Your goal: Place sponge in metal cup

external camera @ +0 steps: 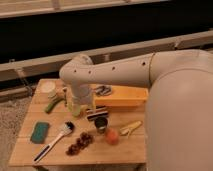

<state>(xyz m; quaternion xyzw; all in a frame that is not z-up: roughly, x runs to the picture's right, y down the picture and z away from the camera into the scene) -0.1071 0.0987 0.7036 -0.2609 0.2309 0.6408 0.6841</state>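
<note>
the fingers (95, 113) are hovering well above the middle of the tabletop (25, 151); i cannot tell whether they are spread or closed. the sponge (40, 131) is lying flat at the left, beside the dish brush (53, 142).

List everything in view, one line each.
sponge: one, teal, table front left
dish brush: one, black-white, right of sponge
metal cup: one, dark, table middle
orange fruit: one, orange, right of metal cup
dark clump: one, dark red, front middle
pale strip: one, pale yellow, right front
white tub: one, white, back left
green vegetable: one, green, before tub
pale green cup: one, pale green, beside arm
yellow box: one, yellow, back right
table: one, wood brown, centre
arm: one, white, reaching from right
gripper: one, white, well above table middle
</note>
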